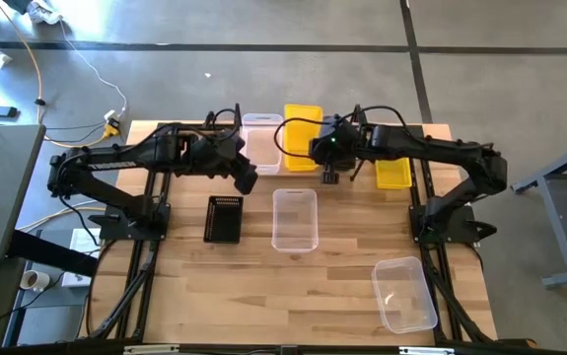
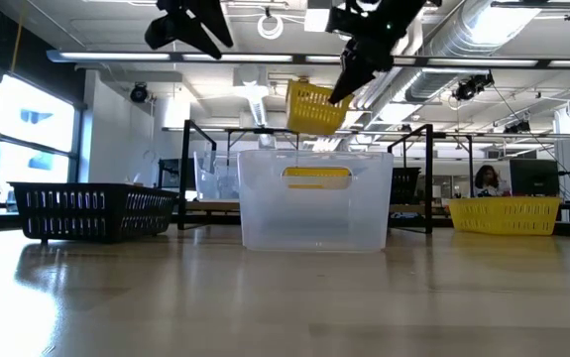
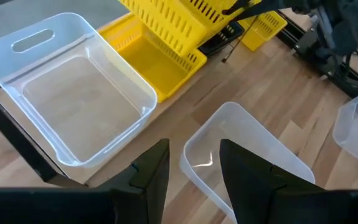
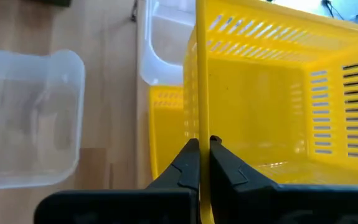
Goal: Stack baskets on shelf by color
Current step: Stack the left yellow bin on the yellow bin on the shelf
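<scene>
The right hand (image 4: 198, 163) is pinching the wall of a yellow basket (image 4: 278, 93), holding it tilted in the air above a second yellow basket (image 1: 302, 138) sitting on the shelf (image 1: 431, 130) beside a clear basket (image 1: 261, 142). The left hand (image 3: 194, 171) is hovering with its fingers parted and empty over another clear basket (image 1: 295, 219) on the table (image 1: 263, 286).

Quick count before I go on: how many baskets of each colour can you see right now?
clear baskets: 3
yellow baskets: 3, one lifted in the right claw, one below it, one off to the right
black baskets: 2, one in plain sight, one partly hidden behind the right arm
Total: 8
</scene>
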Controlling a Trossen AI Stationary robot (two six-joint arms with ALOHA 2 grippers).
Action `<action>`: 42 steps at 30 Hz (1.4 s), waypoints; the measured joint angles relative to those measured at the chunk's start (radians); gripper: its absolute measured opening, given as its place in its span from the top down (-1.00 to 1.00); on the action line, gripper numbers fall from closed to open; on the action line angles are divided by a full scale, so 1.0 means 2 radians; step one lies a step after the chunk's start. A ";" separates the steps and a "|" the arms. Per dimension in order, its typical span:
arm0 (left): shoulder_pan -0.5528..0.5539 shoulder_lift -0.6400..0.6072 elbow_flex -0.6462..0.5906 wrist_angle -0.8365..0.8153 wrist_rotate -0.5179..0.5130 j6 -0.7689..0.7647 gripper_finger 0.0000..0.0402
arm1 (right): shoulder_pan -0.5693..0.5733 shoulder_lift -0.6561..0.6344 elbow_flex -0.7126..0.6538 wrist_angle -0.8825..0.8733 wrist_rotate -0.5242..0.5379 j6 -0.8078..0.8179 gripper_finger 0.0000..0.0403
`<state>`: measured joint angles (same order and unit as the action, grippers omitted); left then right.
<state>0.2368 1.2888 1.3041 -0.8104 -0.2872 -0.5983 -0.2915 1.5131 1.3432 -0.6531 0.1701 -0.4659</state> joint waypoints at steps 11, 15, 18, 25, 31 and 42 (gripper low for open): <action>0.015 0.000 0.000 0.000 -0.004 0.000 0.35 | -0.011 0.038 -0.033 0.035 -0.013 -0.020 1.00; 0.016 0.001 0.000 0.000 -0.006 0.000 0.35 | -0.011 0.056 -0.033 0.044 -0.011 -0.020 1.00; 0.016 0.001 0.000 0.000 -0.006 0.000 0.35 | -0.011 0.064 -0.033 0.039 -0.008 -0.020 1.00; 0.016 0.001 0.000 0.000 -0.006 0.012 0.35 | -0.014 0.066 -0.033 0.035 -0.009 -0.020 1.00; 0.016 0.001 0.000 0.000 -0.006 0.037 0.35 | -0.020 0.074 -0.033 0.038 -0.013 -0.018 1.00; 0.016 0.001 0.000 0.001 -0.005 0.083 0.35 | -0.021 0.086 -0.033 0.037 -0.002 -0.016 1.00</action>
<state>0.2683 1.2903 1.3041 -0.8093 -0.2979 -0.4322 -0.3336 1.6855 1.2774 -0.5783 0.1659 -0.4984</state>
